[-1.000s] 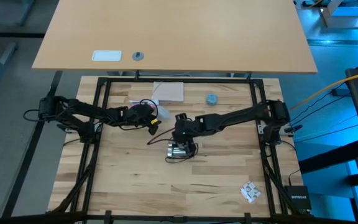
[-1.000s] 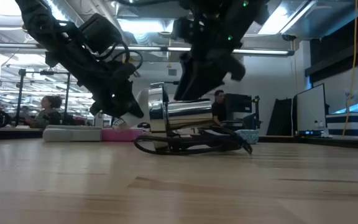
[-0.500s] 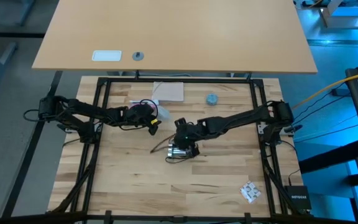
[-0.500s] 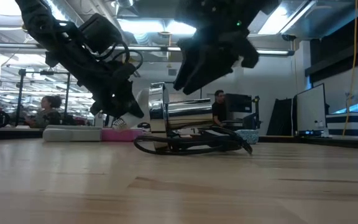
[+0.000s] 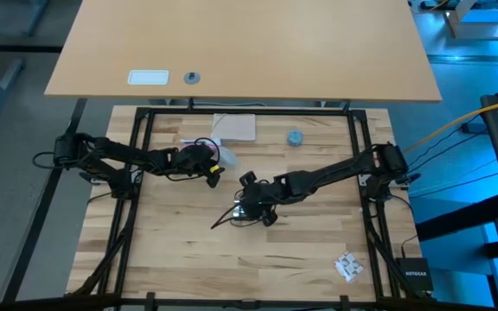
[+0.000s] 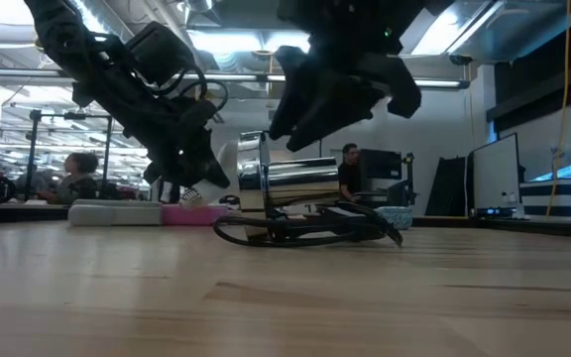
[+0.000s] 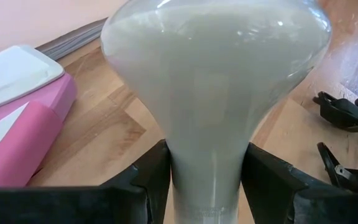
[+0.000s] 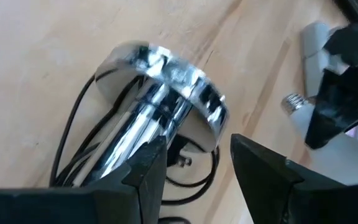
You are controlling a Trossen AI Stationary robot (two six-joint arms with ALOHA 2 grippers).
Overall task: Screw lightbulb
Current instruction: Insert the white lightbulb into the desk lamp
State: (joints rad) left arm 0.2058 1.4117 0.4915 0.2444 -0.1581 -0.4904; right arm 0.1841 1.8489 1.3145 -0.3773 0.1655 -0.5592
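Observation:
The white frosted lightbulb is in my left gripper, left of the table's middle. It also shows in the low view. Its grey screw base shows in the right wrist view. The silvery socket lies on its side on the table. Its round flange faces the left gripper and its black cord is looped around it. My right gripper is open and hovers just above the socket's chrome stem; it touches nothing. My left gripper pinches the bulb's narrow neck between its two fingers, one on each side. The round globe sticks out past the fingertips. In the low view the bulb hangs below the slanting gripper, clear of the table.
A pink and white object lies just beyond the bulb. A white pad and a small blue-grey cap lie near the far edge. A crumpled white scrap lies near the front right. Black frame rails run along the table's sides.
My right arm has swung toward the table's near edge, and its gripper has tipped and turned above the socket. The socket has stayed where it was. My left gripper has kept still with the bulb.

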